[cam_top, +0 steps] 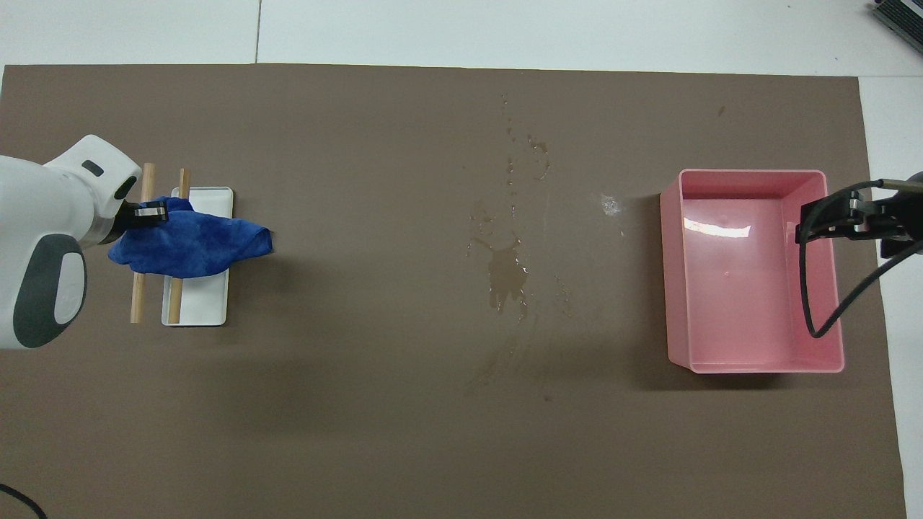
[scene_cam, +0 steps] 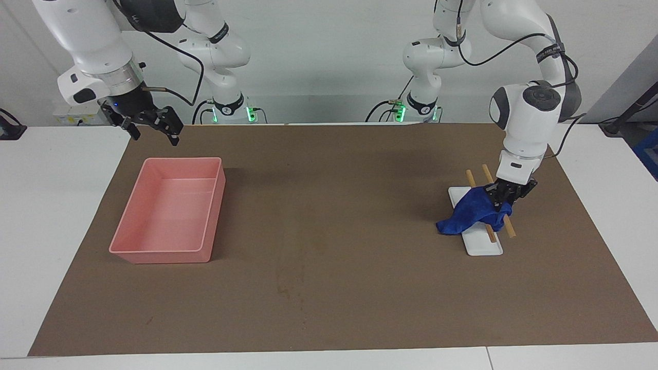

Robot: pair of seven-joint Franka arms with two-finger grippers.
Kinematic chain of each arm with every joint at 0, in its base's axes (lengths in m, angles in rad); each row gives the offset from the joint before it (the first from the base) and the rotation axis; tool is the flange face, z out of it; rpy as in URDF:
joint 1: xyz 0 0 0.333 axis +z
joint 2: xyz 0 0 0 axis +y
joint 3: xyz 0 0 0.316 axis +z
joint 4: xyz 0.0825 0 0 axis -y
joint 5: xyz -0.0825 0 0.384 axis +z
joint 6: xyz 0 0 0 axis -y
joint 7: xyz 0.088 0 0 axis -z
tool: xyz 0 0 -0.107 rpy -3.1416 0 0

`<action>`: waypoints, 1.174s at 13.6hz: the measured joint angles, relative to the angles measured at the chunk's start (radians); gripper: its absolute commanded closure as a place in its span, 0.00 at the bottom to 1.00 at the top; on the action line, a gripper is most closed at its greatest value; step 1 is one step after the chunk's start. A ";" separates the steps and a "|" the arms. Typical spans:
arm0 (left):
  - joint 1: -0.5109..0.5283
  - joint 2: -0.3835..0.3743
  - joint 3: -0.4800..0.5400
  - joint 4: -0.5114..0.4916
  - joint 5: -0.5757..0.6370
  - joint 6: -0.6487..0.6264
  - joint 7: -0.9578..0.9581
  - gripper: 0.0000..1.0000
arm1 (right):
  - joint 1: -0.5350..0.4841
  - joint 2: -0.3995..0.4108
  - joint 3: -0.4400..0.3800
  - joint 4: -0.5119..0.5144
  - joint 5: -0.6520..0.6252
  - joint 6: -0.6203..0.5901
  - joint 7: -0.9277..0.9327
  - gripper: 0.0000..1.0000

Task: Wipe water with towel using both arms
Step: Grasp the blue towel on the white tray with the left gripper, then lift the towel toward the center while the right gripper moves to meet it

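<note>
L gripper [scene_cam: 506, 198] at mid-right of facing view is clamped on towel [scene_cam: 470, 216] over plate [scene_cam: 486, 249] — puddle [cam_top: 505, 270] sits frame-centre; R gripper [scene_cam: 149, 121] waits upper left, fingers apart, holding nothing.

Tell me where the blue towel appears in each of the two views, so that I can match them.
Facing view: the towel is at the picture's right, draped over the white plate and wooden sticks, with the left gripper on it.
Overhead view: the towel is at the picture's left, on the same plate.
Shared landmark: the pink tray, at the right arm's end of the table.
</note>
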 measured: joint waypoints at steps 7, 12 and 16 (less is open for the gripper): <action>-0.001 -0.009 -0.002 0.018 0.000 -0.023 0.000 1.00 | 0.000 0.000 0.000 -0.001 0.000 0.000 0.000 0.00; 0.000 -0.010 -0.002 0.081 -0.015 -0.135 -0.010 1.00 | 0.000 0.000 0.000 -0.002 0.000 0.000 0.000 0.00; 0.000 -0.018 -0.001 0.220 -0.239 -0.322 -0.034 1.00 | 0.000 0.000 0.000 -0.002 0.000 0.000 0.000 0.00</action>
